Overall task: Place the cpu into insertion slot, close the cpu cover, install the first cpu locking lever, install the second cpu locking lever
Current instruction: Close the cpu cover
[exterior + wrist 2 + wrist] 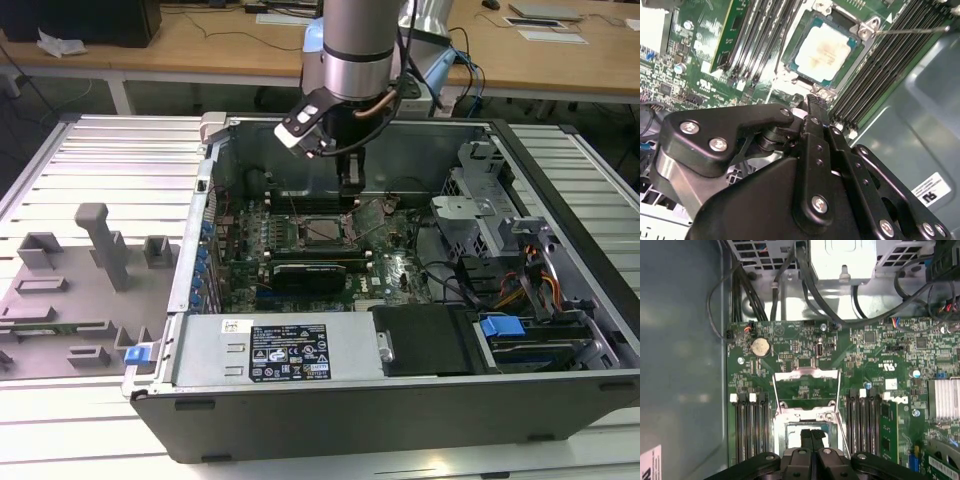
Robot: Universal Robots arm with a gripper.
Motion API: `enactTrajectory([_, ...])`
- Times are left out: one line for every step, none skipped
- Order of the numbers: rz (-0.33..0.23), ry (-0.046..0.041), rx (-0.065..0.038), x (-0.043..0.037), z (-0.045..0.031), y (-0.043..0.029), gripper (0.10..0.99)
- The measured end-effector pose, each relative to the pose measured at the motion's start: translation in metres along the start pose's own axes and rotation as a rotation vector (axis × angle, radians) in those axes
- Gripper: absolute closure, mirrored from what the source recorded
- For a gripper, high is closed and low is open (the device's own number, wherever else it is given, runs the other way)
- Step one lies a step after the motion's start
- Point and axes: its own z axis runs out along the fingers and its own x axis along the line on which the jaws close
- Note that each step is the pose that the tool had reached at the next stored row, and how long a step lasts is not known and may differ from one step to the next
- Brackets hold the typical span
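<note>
Right, gripper (pixel 812 439): jaws pressed together, nothing held, hovering just over the socket area.
cpu (pixel 826 47): seated flat in the insertion slot (pixel 788 59), pale top uncovered.
cpu cover (pixel 805 374): swung open, lying just beyond the fingertips (pixel 806 437), past the slot.
Stage: chip placed, cover not yet closed.

We see the silver-grey cylindrical arm (pixel 355 40) hanging vertically, its wrist upright, with the black gripper (pixel 350 188) pointing straight down from it. In the first wrist view the gripper (pixel 812 437) has its slim jaws pressed flat together, tips level.
</note>
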Motion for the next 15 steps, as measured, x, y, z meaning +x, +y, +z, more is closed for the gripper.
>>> enactTrajectory([0.000,0.0000,0.000,0.0001,0.0001,0.0015,0.980])
enactTrajectory([0.000,-0.0001,0.000,0.0001,0.0002,0.0036,0.980])
enactTrajectory([0.000,0.0000,0.000,0.0002,0.0003,0.0051,0.980])
enactTrajectory([0.000,0.0000,0.000,0.0003,0.0005,0.0079,0.980])
enactTrajectory([0.000,0.0000,0.000,0.0003,0.0006,0.0112,0.980])
enactTrajectory([0.000,0.0000,0.000,0.0004,0.0008,0.0142,0.980])
enactTrajectory([0.000,0.0000,0.000,0.0006,0.0011,0.0183,0.980])
enactTrajectory([0.000,-0.0001,0.000,0.0006,0.0011,0.0198,0.980])
enactTrajectory([0.000,-0.0001,0.000,0.0007,0.0012,0.0214,0.980])
enactTrajectory([0.000,-0.0002,0.000,0.0008,0.0014,0.0249,0.980])
enactTrajectory([0.000,0.0000,0.000,0.0009,0.0016,0.0287,0.980])
enactTrajectory([0.000,0.0001,0.000,0.0010,0.0018,0.0310,0.980])
enactTrajectory([0.000,0.0001,0.000,0.0011,0.0019,0.0332,0.980])
enactTrajectory([0.000,0.0001,0.000,0.0011,0.0021,0.0358,0.980])
enactTrajectory([0.000,0.0000,0.000,0.0012,0.0021,0.0375,0.980])
